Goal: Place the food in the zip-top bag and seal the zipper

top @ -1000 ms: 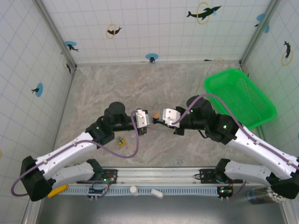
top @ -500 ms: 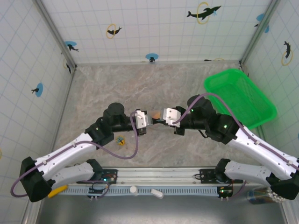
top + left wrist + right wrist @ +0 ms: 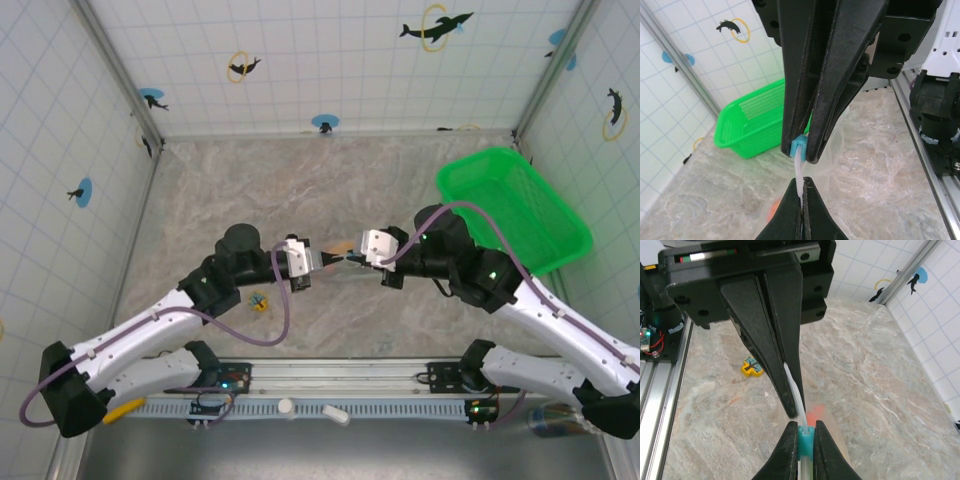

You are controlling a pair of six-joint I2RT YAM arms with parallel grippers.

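The left tool (image 3: 801,199) pinches the thin clear zipper strip (image 3: 799,172), which runs left to right. The right tool (image 3: 804,439) pinches its small light blue tab (image 3: 798,146).

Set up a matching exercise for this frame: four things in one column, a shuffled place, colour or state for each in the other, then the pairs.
Things:
1. left pincer
2. right pincer
3. basket
4. trinket

States:
A. lies loose on the table
B. shut on the light blue tab
C. bright green, at the table's right side
D. shut on the white zipper strip

Pairs: 1-D, 2-B, 3-C, 4-A
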